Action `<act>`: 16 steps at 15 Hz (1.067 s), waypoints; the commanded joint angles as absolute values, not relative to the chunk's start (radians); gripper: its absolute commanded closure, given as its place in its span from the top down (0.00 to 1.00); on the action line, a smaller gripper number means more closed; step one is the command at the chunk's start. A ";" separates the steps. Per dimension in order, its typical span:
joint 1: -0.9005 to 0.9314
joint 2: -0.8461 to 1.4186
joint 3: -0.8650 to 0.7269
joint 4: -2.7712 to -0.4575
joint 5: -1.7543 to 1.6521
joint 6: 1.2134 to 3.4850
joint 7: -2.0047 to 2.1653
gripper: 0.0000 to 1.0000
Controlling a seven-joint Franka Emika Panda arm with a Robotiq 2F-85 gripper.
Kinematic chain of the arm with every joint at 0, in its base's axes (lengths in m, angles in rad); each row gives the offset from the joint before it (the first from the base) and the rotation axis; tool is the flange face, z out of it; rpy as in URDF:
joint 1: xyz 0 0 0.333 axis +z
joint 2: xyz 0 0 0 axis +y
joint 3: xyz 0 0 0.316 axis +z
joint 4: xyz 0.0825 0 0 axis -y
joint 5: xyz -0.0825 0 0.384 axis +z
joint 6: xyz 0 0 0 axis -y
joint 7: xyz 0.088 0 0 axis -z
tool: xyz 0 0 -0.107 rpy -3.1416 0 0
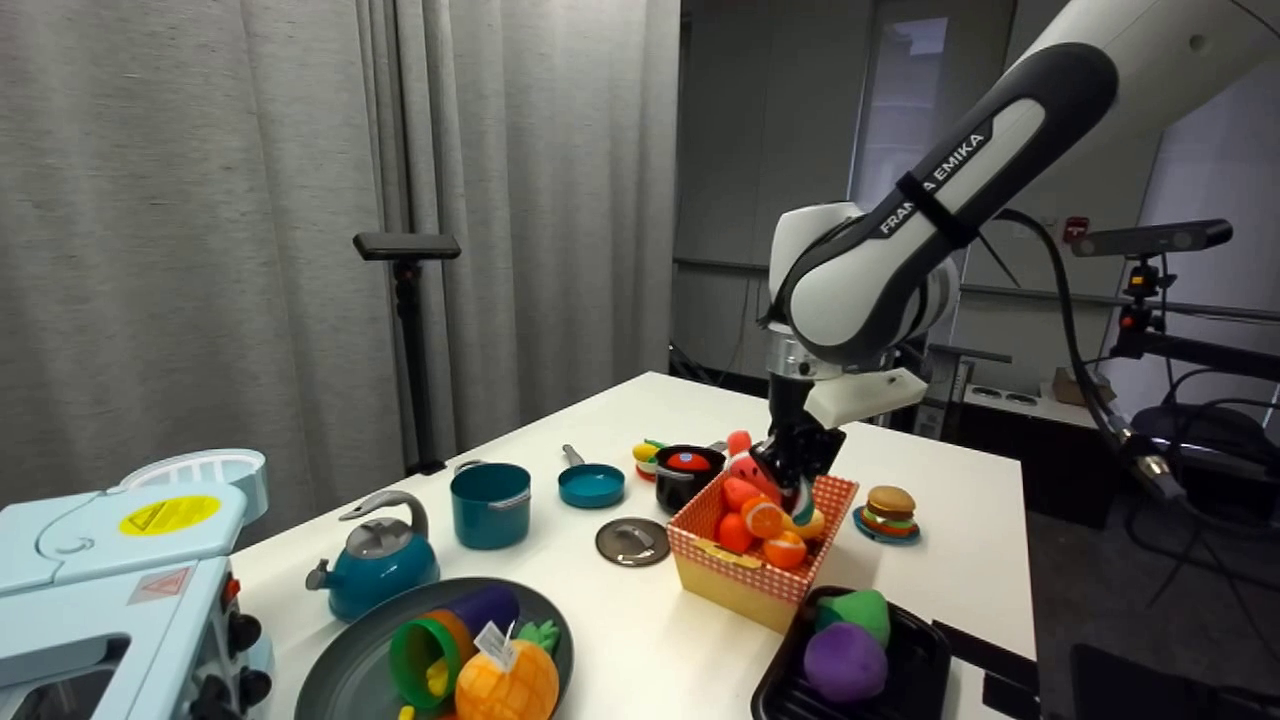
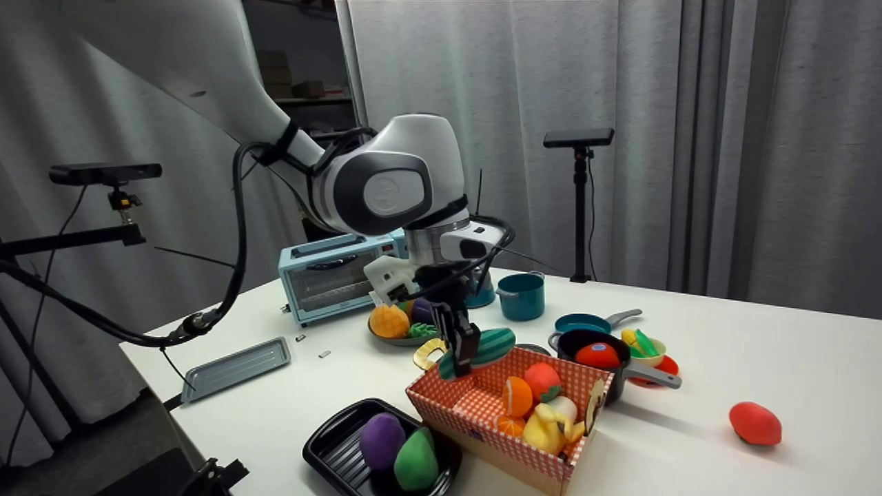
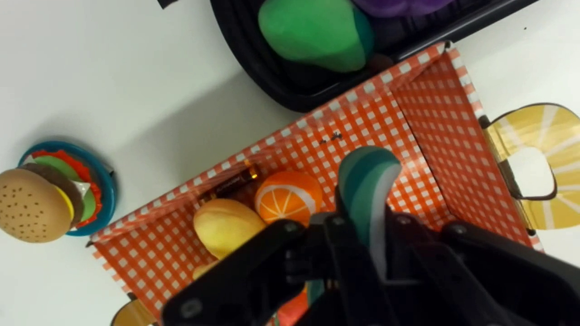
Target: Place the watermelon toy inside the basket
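Note:
The watermelon toy is a half-round slice with a striped green rind. Its rind shows in an exterior view [image 2: 495, 344] and in the wrist view [image 3: 364, 181]. Its red face with dark seeds shows in an exterior view [image 1: 748, 468]. My gripper [image 2: 460, 358] is shut on it; the fingers also show in the wrist view [image 3: 362, 226] and hide its middle. The toy is tilted over one end of the basket [image 2: 496, 460], around rim height. The basket has tan outer walls and a red-checked lining [image 3: 471, 149]. Whether the toy touches the basket I cannot tell.
The basket holds several toys, among them an orange [image 3: 288, 194] and a yellow fruit [image 3: 229, 226]. A black tray [image 2: 331, 441] with purple and green toys sits beside it. A burger [image 1: 888, 512], a black pot [image 1: 690, 485] and a grey lid [image 1: 632, 542] stand close by.

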State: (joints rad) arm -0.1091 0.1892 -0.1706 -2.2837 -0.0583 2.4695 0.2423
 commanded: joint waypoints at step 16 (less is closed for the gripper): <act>0.066 0.399 -0.087 -2.030 -0.137 2.481 0.265 1.00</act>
State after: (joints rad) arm 0.0455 0.3750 -0.0977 -2.0770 -0.1214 2.4838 0.2522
